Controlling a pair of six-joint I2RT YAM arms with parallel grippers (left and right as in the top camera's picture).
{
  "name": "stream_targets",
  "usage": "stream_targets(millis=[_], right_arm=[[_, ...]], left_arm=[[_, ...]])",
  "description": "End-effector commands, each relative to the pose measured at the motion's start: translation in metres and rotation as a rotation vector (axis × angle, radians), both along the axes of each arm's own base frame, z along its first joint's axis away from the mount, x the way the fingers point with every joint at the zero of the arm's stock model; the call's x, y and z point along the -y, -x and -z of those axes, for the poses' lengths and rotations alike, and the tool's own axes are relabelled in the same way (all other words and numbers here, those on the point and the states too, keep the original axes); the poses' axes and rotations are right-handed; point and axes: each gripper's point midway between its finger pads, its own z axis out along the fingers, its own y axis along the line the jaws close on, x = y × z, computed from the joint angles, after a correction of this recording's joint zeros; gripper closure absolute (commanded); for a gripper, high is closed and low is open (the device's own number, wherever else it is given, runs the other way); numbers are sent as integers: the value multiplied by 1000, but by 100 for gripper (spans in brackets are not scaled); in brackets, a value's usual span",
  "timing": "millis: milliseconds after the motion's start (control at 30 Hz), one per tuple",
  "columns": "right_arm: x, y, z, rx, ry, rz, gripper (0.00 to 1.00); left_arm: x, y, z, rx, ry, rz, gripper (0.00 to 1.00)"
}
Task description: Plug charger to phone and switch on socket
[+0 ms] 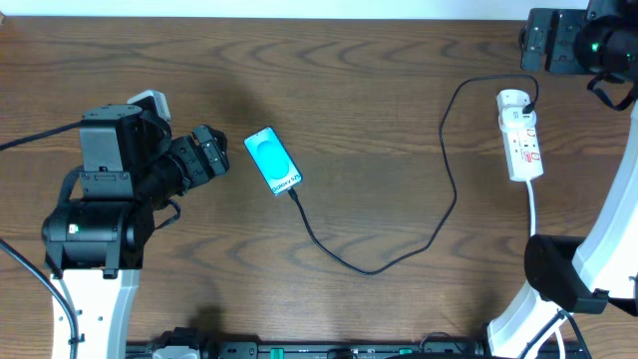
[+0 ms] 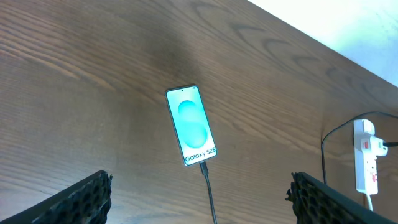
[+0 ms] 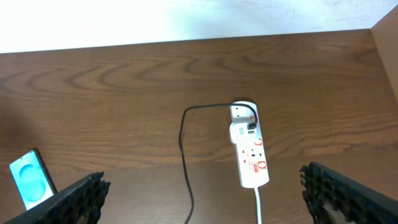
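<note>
Charger (image 1: 371,271) sits plugged into phone (image 1: 273,162); socket (image 1: 520,135) lies well right of phone. Socket looks light, likely to slide — press straight down. Left jaws and right jaws: wide open, empty.

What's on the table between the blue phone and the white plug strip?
Only the thin black charger cable looping across the bare brown wooden table, seen from overhead.
</note>
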Motion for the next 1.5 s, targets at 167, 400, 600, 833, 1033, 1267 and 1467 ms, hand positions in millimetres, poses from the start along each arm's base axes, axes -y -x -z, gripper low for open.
stream_targets(millis=[167,400,600,833,1033,1267,1467], right_arm=[[0,4,-4,10,-3,12,1],[0,4,-4,10,-3,12,1],[0,4,-4,10,-3,12,1],[0,4,-4,10,-4,12,1],[0,4,-4,10,-4,13,1],[0,4,-4,10,-4,12,1],[0,4,-4,10,-3,12,1]], left_arm=[[1,1,-5,5,4,5,8],[-13,27,13,-104,-59,-48,8],[-32,56,23,-61,-135,-116,8],[-32,67,37,240,-78,-163,8],[-32,61,33,557,22,-214,8],[-43,63,18,885,42,-273,8],[-57,67,30,921,20,-335,8]])
